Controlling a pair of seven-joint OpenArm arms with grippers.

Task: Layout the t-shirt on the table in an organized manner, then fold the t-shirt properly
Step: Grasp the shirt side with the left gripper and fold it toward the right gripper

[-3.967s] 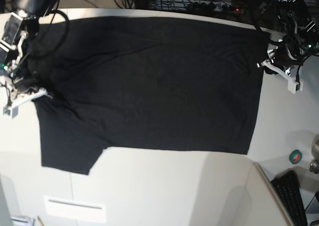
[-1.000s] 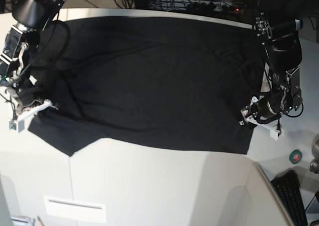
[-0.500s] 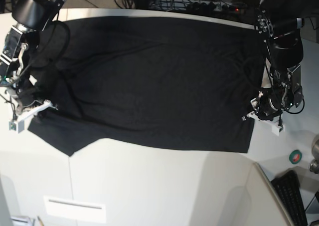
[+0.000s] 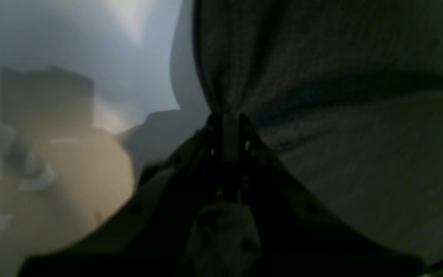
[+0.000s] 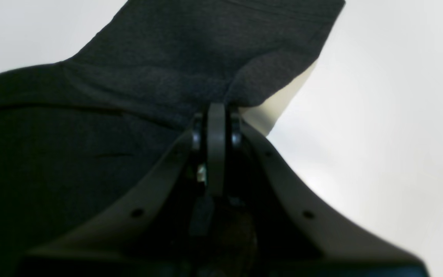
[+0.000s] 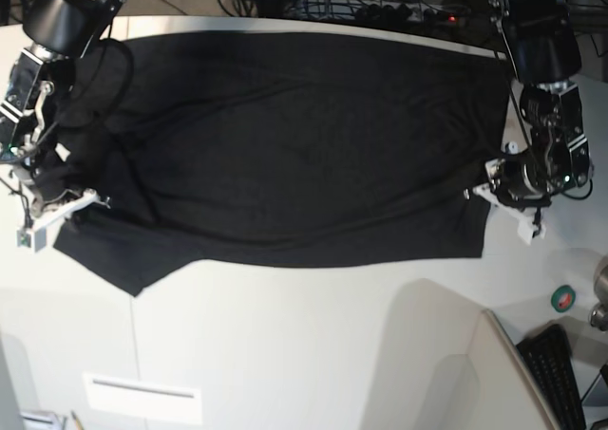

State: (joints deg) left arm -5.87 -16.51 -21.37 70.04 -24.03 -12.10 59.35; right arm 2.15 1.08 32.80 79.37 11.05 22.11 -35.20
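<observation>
The black t-shirt [image 6: 294, 145] lies spread wide across the off-white table [image 6: 313, 345], plain side up, with creases running toward both ends. My left gripper [image 6: 486, 195] is at the shirt's right edge, shut on the cloth; in the left wrist view the jaws [image 4: 225, 121] pinch a gathered fold of t-shirt [image 4: 340, 115]. At the left edge my right gripper [image 6: 84, 202] is shut on the shirt near the sleeve. The right wrist view shows its closed jaws [image 5: 217, 111] holding a gathered fold of t-shirt [image 5: 148, 69] just above the table [image 5: 398, 115].
A green tape roll [image 6: 563, 298] and a black keyboard [image 6: 556, 373] sit at the lower right. A white vent panel [image 6: 142, 397] is near the front left. Cables [image 6: 380, 3] crowd the table's far edge.
My left gripper has shut on the shirt's right edge and drawn it toward the far edge, so the lower right hem has shifted away from the front. The right gripper keeps its hold.
</observation>
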